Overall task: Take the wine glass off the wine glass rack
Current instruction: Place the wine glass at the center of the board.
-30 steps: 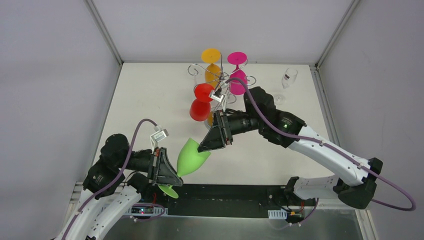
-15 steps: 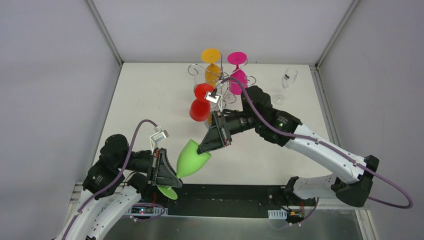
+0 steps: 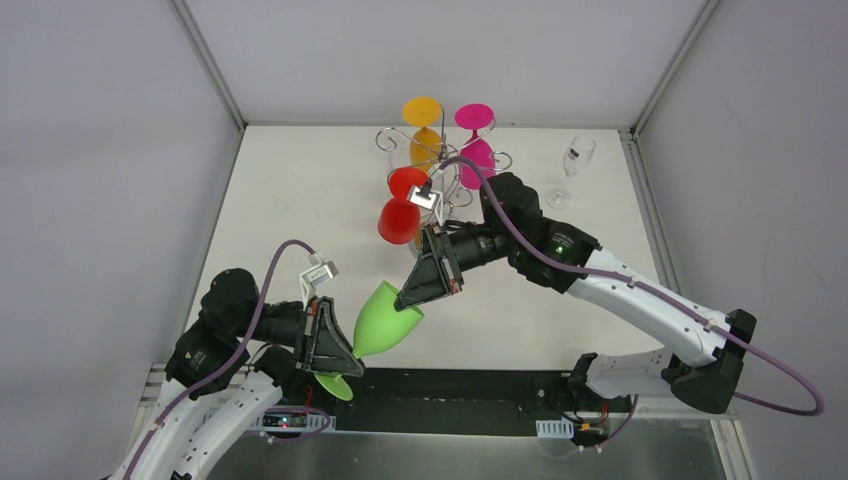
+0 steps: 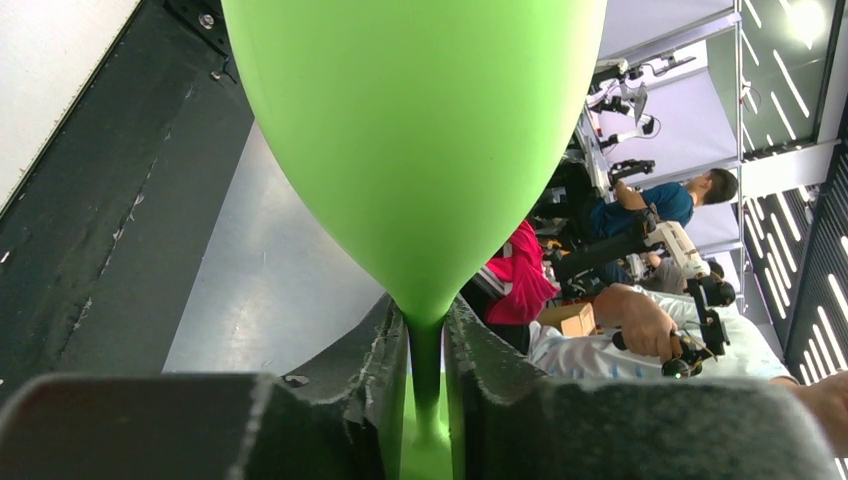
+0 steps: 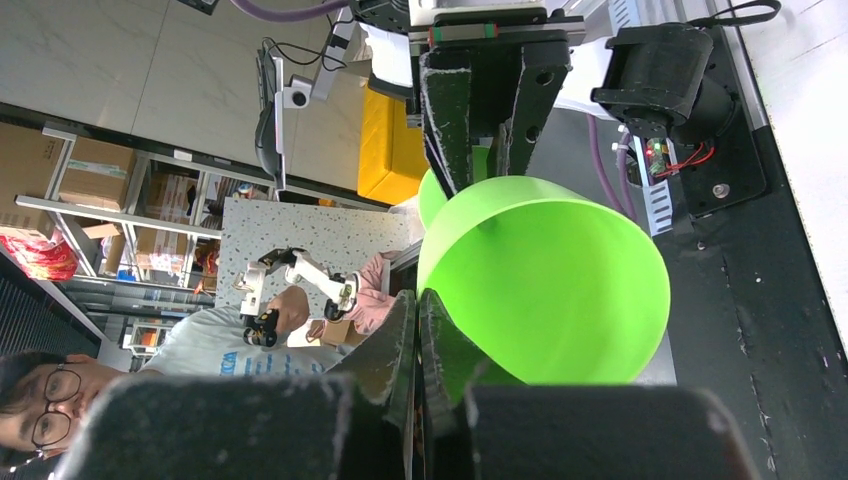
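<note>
A green wine glass is held tilted in the air near the table's front edge, away from the wine glass rack. My left gripper is shut on its stem, just under the bowl. My right gripper is shut on the rim of the bowl, one finger inside and one outside. The silver wire rack stands at the back middle; its base is hidden behind my right arm. Red, orange and magenta glasses hang on it upside down.
A clear glass stands upright at the back right of the table. The black front rail lies below the green glass. Grey walls close the table on three sides. My left gripper shows in the right wrist view.
My right gripper has shifted slightly toward the front edge. It has also shut.
</note>
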Controlling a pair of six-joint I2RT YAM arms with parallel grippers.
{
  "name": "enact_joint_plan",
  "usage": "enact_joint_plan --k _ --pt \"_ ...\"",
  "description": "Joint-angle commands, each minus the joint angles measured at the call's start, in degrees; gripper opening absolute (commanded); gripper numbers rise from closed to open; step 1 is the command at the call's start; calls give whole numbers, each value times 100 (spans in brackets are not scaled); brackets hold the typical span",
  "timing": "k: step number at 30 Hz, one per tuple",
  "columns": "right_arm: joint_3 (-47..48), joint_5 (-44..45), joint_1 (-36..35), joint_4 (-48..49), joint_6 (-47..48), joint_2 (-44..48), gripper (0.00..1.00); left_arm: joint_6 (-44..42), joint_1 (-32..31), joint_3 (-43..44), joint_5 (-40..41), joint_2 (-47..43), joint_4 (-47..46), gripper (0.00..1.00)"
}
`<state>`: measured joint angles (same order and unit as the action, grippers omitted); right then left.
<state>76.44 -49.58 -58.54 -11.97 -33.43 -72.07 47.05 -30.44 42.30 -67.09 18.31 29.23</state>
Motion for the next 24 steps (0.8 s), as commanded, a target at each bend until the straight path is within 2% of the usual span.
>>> enact_joint_plan --k 1,4,7,13,24 --pt "-60 -218 -51 215 81 173 0 -167 -48 83 1 67 -207 27" --pt "-71 -186 -39 112 148 267 0 -206 -44 85 44 110 -208 48" --pt "-85 -200 -35 -48 234 377 0 -264 -42 70 92 168 -208 55" --pt "-255 12 59 -780 642 828 0 -333 -46 32 310 333 -205 59" --pt "-86 1414 831 -3082 1621 1625 0 -679 -46 -51 955 785 73 61"
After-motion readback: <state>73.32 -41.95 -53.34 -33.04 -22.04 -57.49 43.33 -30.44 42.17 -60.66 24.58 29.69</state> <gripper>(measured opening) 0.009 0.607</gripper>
